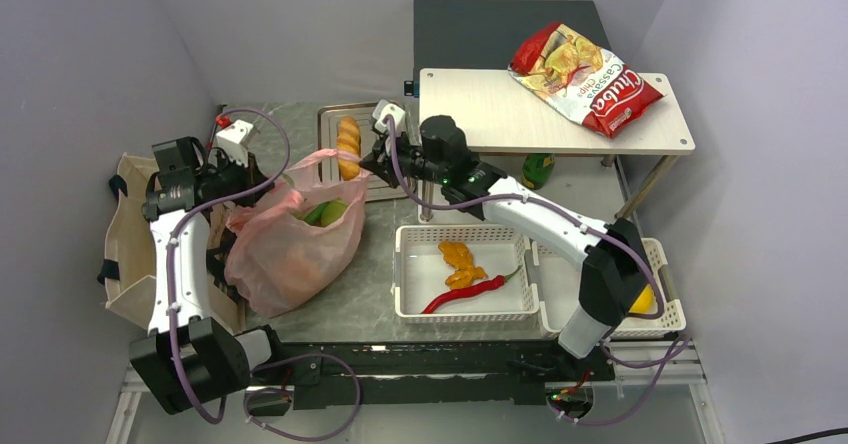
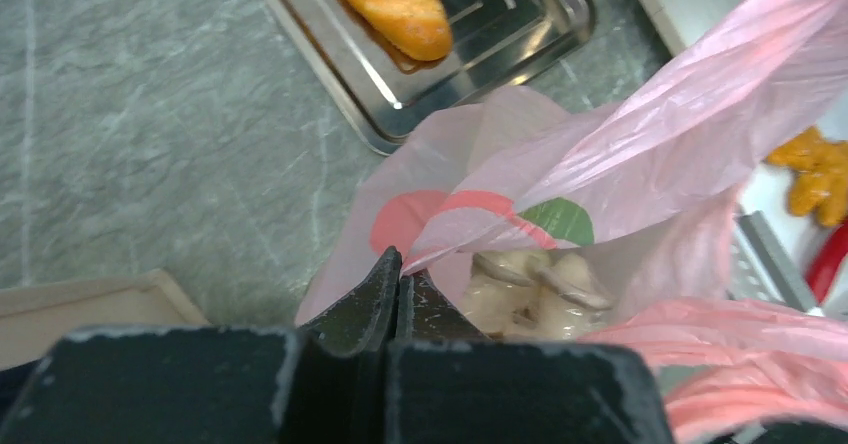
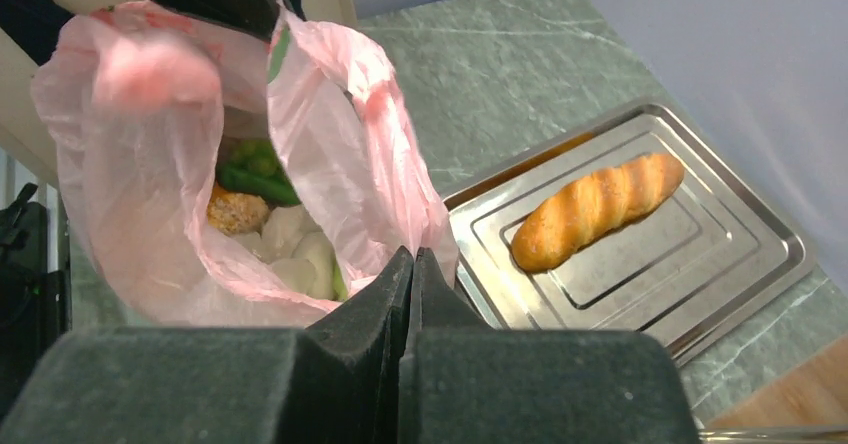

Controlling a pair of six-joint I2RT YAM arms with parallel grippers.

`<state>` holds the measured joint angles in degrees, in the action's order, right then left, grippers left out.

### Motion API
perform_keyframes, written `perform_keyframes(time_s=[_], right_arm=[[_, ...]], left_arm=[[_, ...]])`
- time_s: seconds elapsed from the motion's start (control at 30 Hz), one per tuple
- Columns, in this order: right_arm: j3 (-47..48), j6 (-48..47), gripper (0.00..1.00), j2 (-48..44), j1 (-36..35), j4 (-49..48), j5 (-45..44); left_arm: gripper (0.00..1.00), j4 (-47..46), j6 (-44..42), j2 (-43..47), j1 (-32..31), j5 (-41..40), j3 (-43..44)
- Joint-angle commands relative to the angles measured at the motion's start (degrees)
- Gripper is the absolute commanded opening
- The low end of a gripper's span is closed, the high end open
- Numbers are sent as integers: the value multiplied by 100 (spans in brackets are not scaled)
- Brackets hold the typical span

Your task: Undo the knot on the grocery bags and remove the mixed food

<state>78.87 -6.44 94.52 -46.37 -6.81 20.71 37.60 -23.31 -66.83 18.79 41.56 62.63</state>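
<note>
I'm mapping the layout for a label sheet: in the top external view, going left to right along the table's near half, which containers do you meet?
Beige tote → pink plastic bag → white basket → second white basket.

You get bright, even, diffuse light with only soft shadows; the steel tray glints along its rim, and the pink bag nearest the left wrist lens looks soft
</note>
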Motion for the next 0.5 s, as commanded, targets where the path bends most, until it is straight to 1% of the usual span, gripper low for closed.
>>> perform_keyframes(time_s=[0.0, 0.07, 0.1, 0.13, 0.17, 0.2, 0.23, 0.37, 0.47], right_arm=[[854, 82, 6, 317, 17, 582, 83], [1347, 283, 40, 611, 14, 986, 72], [1467, 370, 54, 680, 9, 1110, 47], [1476, 439, 66, 665, 13, 1153, 10], [1284, 512, 84, 602, -10, 1096, -31], [1050, 567, 97, 483, -25, 982, -45], [815, 601, 100, 349, -60, 858, -59], [68, 588, 100, -50, -336, 366, -174], [-130, 472, 100, -36, -586, 217, -685]], left_arm=[[0, 158, 313, 100, 29, 842, 95], [0, 70, 482, 150, 29, 909, 58], [0, 15, 562, 180, 29, 899, 37], [0, -31, 642, 211, 29, 859, 9], [0, -41, 671, 221, 29, 841, 4], [0, -43, 678, 236, 26, 838, -13], [0, -58, 707, 246, 28, 813, -42], [0, -128, 817, 274, 29, 731, -112], [0, -98, 781, 282, 24, 757, -103]])
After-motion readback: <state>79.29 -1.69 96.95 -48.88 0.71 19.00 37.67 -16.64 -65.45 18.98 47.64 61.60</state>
